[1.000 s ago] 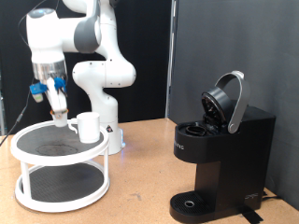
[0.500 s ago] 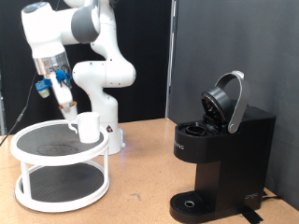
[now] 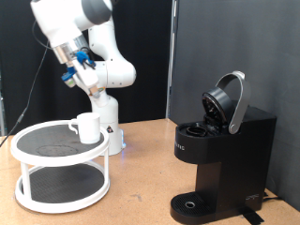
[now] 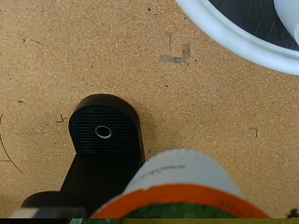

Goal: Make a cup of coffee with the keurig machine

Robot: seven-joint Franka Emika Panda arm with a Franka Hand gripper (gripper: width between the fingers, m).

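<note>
The white cup (image 3: 87, 127) stands on the top tier of a white round rack (image 3: 37, 161) at the exterior view's left. The black keurig machine (image 3: 223, 159) stands at the right with its lid (image 3: 228, 101) raised open. My gripper (image 3: 97, 93) hangs in the air above and slightly right of the cup, well left of the machine. In the wrist view a small pod (image 4: 177, 187) with a white body and an orange rim fills the near edge, held at the gripper; a fingertip shows to its left. The machine's round drip base (image 4: 105, 131) lies below it.
The robot's white base (image 3: 108, 112) stands behind the rack. The rack's white rim (image 4: 234, 42) shows in the wrist view. The brown tabletop (image 3: 141, 187) runs between the rack and the machine. A black curtain hangs behind.
The gripper has risen from beside the cup on the rack and swung up and toward the exterior view's right. The cup and the machine have not moved.
</note>
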